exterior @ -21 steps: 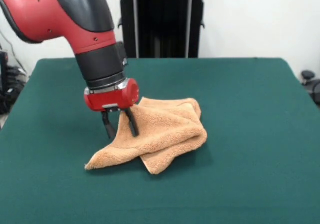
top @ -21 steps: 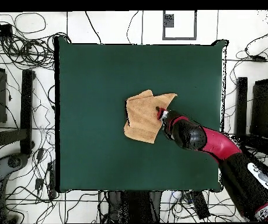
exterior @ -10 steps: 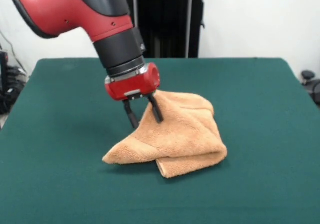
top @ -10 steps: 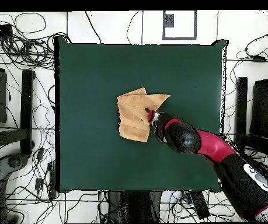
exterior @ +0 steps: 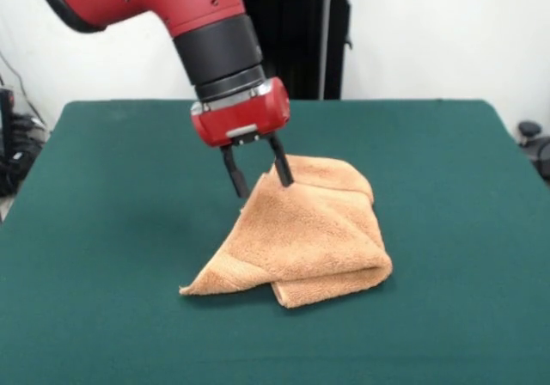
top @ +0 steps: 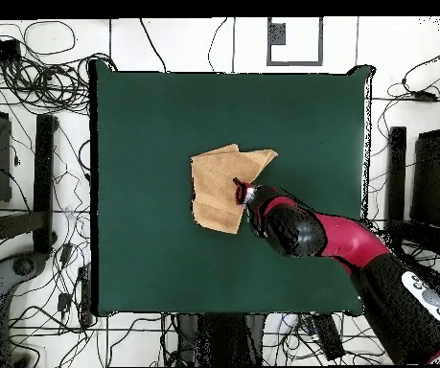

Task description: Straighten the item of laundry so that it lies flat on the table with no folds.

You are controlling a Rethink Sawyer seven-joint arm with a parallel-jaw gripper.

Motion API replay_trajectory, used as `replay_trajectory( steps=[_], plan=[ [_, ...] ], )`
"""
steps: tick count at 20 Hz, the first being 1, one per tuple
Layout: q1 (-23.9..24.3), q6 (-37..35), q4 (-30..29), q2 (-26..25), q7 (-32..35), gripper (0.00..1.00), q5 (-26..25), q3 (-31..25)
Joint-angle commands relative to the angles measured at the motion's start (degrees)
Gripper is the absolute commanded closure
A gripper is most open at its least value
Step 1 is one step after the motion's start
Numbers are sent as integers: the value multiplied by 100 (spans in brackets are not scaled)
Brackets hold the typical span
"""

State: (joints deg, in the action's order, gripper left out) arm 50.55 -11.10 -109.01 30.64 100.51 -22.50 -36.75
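1. Large rectangular desk under dark green felt-like cloth; white wall and black stand behind it in the front view.
2. Small orange-tan terry towel near the desk's middle, folded over itself in thick layers, one corner trailing flat toward the front view's lower left.
3. Only from overhead: tangled cables on a pale floor all round the desk, and the towel as a rough, uneven patch with a pointed flap at its upper right.
4. Only from the front: towel drawn up into a peak at its upper left, doubled edge bulging at the lower right.
5. Red and black arm slanting down from the upper left, wrist tilted; gripper at the peak, black jaws pinching a raised fold of towel.
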Motion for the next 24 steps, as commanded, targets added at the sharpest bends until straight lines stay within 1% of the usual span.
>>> replay_trajectory(
  steps=[1, 7, 10, 13, 21, 24],
  plan=[
    [-519, 353, -463, 234, 657, 0, -216, 86],
    [-754, 393, -387, 316, 666, 0, -230, 428],
    [-744, 199, -334, 352, 553, 0, -198, 498],
    [-814, 34, -261, 409, 445, 0, -261, 697],
    [-972, 179, -119, 332, 420, 0, -359, 1106],
    [-934, 147, -42, 257, 322, 0, -350, 1078]
  ],
)
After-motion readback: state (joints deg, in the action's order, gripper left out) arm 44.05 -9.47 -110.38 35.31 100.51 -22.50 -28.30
